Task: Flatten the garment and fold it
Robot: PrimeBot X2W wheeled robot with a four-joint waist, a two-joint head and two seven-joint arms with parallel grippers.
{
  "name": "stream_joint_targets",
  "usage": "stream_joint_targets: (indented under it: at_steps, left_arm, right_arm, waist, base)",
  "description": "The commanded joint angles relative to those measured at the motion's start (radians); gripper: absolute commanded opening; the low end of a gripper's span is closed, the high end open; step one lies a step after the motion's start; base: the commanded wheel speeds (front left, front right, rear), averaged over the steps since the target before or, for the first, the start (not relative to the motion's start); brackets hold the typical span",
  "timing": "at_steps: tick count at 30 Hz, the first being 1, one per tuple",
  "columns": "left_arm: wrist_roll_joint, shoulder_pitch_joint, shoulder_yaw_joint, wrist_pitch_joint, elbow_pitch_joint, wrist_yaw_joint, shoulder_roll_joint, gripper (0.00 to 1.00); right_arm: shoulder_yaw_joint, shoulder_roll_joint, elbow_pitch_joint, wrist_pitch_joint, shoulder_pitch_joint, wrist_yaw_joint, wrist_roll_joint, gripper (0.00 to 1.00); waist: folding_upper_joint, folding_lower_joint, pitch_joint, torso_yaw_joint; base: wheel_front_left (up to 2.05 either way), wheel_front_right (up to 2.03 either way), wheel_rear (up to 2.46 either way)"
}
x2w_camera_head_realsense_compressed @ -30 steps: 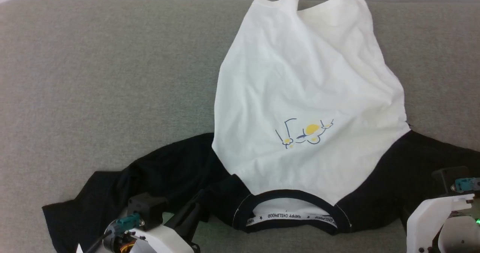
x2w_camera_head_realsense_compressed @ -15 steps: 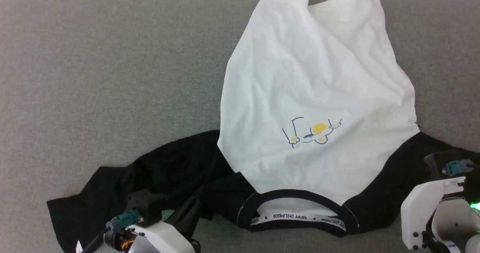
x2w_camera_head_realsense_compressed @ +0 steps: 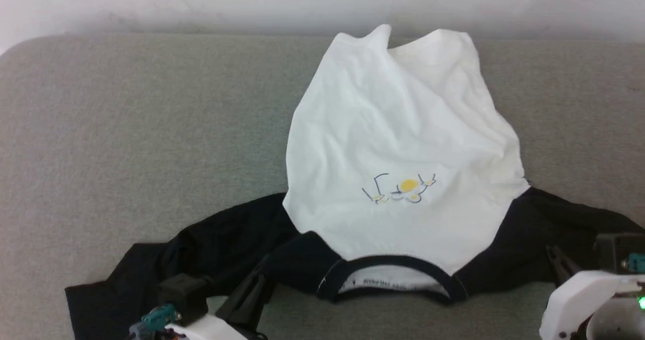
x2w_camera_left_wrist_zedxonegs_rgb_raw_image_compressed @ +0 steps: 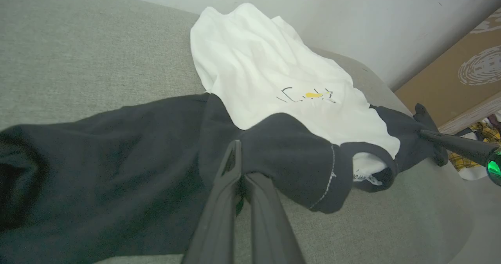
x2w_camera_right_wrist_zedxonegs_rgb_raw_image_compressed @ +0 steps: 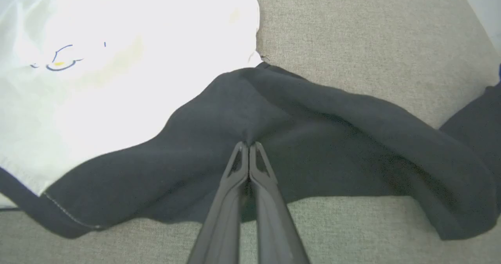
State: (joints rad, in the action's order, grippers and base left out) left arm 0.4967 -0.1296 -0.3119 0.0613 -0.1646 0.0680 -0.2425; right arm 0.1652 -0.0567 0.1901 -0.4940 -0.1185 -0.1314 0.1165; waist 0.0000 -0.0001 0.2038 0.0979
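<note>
The closed left tool [x2w_camera_left_wrist_zedxonegs_rgb_raw_image_compressed: 239,166] and, I think, the closed right tool [x2w_camera_right_wrist_zedxonegs_rgb_raw_image_compressed: 249,146] pinch the soft, floppy garment [x2w_camera_head_realsense_compressed: 403,128] by its black shoulders.

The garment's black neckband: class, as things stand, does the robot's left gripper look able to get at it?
Probably yes, once it lets go. The left gripper is shut on black shoulder cloth of the garment just beside the neckband, which lies uncovered with nothing between.
</note>
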Motion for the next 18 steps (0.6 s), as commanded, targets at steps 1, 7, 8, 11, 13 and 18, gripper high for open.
stream_joint_targets:
  at_steps: [1, 7, 8, 11, 13, 18]
  left_arm:
    - [0.006, -0.008, 0.000, -0.004, 0.003, -0.006, 0.002, 0.00]
    - [0.005, -0.015, -0.005, 0.003, -0.002, -0.010, -0.006, 0.00]
    - [0.002, -0.013, -0.005, 0.005, -0.004, -0.011, -0.009, 0.00]
    - [-0.002, -0.004, -0.008, 0.006, -0.008, -0.012, -0.012, 0.00]
    - [-0.005, 0.003, -0.011, 0.006, -0.009, -0.012, -0.012, 0.00]
    - [-0.005, 0.010, -0.017, 0.001, -0.012, -0.013, -0.008, 0.00]
  right_arm:
    - [0.000, 0.003, -0.005, 0.013, -0.014, 0.001, 0.006, 0.00]
    - [-0.032, 0.006, -0.047, 0.016, -0.042, 0.001, 0.012, 0.00]
    - [-0.038, 0.006, -0.052, 0.009, -0.044, 0.001, 0.011, 0.05]
    - [-0.038, 0.006, -0.058, 0.004, -0.040, 0.001, 0.007, 1.00]
    - [-0.027, 0.006, -0.065, -0.006, -0.039, 0.001, 0.001, 1.00]
    - [0.014, 0.006, -0.031, -0.099, -0.061, 0.001, 0.016, 1.00]
  waist:
    - [0.0000, 0.0001, -0.024, -0.027]
    - [0.0000, 0.0001, -0.015, -0.043]
    - [0.0000, 0.0001, -0.010, -0.044]
    - [0.0000, 0.0001, 0.000, -0.045]
    - [0.0000, 0.0001, 0.006, -0.041]
    - [0.0000, 0.0001, 0.023, -0.028]
  base:
    - [0.00, 0.00, 0.00]
    - [0.00, 0.00, 0.00]
    - [0.00, 0.00, 0.00]
    - [0.00, 0.00, 0.00]
    - [0.00, 0.00, 0.00]
    - [0.00, 0.00, 0.00]
